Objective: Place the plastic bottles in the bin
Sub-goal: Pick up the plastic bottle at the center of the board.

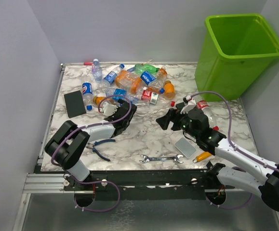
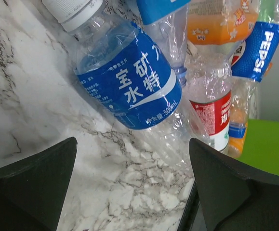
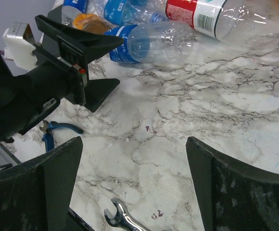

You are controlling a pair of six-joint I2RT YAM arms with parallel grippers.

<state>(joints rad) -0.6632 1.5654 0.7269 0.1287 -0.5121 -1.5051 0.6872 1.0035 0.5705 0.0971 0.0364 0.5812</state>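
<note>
The left end effector [image 2: 132, 166] stands released, its black fingers spread wide. A crushed clear plastic bottle with a blue label [image 2: 127, 86] lies aslant just ahead of them on the white marble-patterned tabletop [image 2: 28, 96], its lower end near the finger at the lower right of the frame. The right end effector [image 3: 134, 159] is likewise spread, with marble and the end of a wrench in view between its fingers, short of the heap of plastic bottles [image 1: 132, 82] in the upper middle of the overhead view. The tall lime-green plastic bin [image 1: 240, 45] stands at the upper right. Both wrist views crop most bottles at the top edge, and overlap hides their count. The left arm is folded at lower left, forearm reaching right; the right arm stretches from the lower right corner toward the centre.
</note>
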